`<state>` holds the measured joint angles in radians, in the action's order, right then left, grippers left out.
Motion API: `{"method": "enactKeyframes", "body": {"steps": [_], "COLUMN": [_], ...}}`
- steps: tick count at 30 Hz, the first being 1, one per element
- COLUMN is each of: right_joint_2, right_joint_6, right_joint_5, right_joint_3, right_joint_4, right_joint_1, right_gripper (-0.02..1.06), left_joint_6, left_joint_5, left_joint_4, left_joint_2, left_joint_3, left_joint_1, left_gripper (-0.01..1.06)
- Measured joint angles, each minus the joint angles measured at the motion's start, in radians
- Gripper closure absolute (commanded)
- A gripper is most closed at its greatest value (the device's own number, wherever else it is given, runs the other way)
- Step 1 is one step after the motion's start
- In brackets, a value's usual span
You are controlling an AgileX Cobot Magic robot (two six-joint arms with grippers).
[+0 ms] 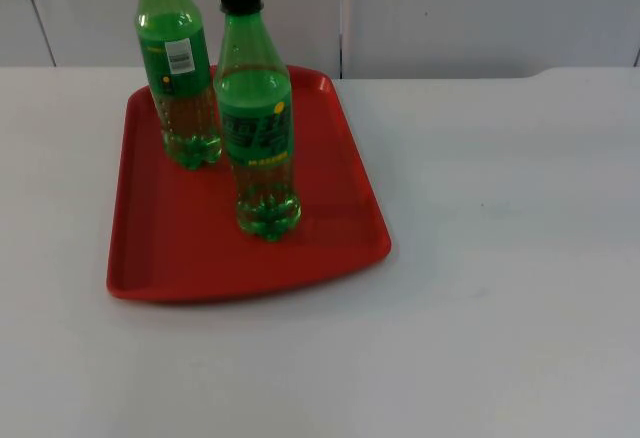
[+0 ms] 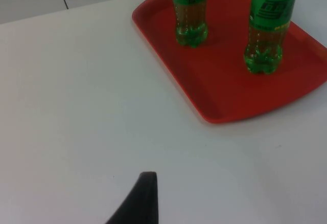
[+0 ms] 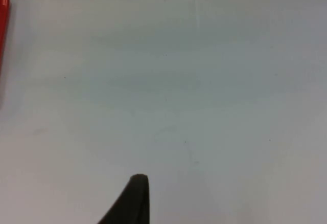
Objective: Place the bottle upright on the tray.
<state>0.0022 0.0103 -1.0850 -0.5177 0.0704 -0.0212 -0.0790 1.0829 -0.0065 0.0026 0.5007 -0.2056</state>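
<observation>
Two bottles upright on tray

Red tray (image 1: 340, 173) flat on white desk (image 1: 500, 258). Front bottle (image 1: 256, 118), black cap, standing upright near tray middle. Second bottle (image 1: 180, 68) upright behind it, toward far left corner, apart from first. Left hand (image 2: 143, 198) over bare desk, beside tray. Right hand (image 3: 134, 198) over bare desk, well apart. Finger spread of either hand: cannot tell.
</observation>
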Motion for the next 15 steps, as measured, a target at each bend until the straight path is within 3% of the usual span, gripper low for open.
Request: {"method": "enactKeyframes", "body": {"steps": [15], "right_joint_2": [0.0], "right_joint_6": [0.002], "right_joint_5": [0.0], "right_joint_3": [0.0], "right_joint_4": [0.0], "right_joint_1": [0.006], "right_gripper": [-0.01], "left_joint_6": [0.0], "left_joint_5": [0.0], "left_joint_4": [0.0], "left_joint_2": [0.0], "left_joint_3": [0.0], "left_joint_1": [0.0], "left_gripper": [0.0]}}
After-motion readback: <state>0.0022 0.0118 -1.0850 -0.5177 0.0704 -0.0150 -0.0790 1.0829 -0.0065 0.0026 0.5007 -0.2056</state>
